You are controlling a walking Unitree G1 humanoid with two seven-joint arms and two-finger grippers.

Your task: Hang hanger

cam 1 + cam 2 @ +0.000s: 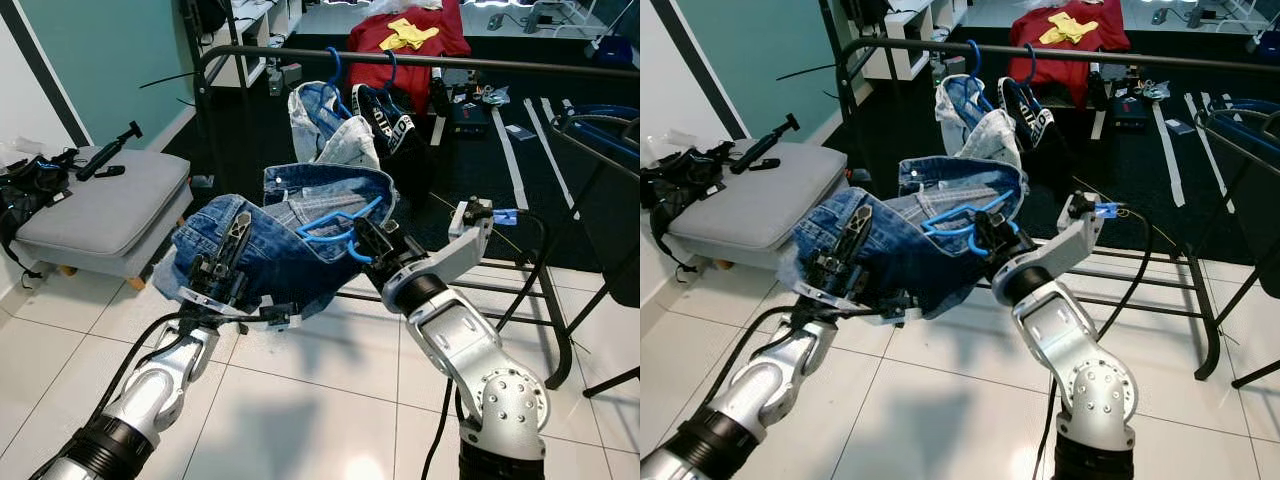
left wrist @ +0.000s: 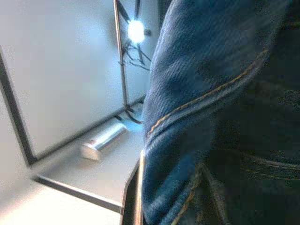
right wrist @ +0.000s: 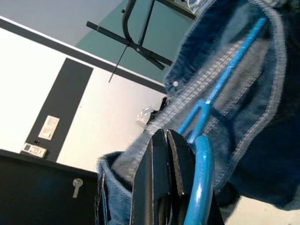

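Now the right gripper (image 1: 368, 243) is clenched on the hook of the blue hanger (image 1: 335, 228), which sits inside the waistband of the jeans (image 1: 280, 245), held up in front of the robot and below the black rail (image 1: 420, 60) of the clothes rack. Meanwhile the left gripper (image 1: 230, 255) is pushed up into the denim from the left side (the cloth covers one of its fingers, so I cannot tell if they are clamped or apart). Two other garments (image 1: 345, 125) hang from the rail behind, and a grey ottoman (image 1: 105, 210) stands to the left.
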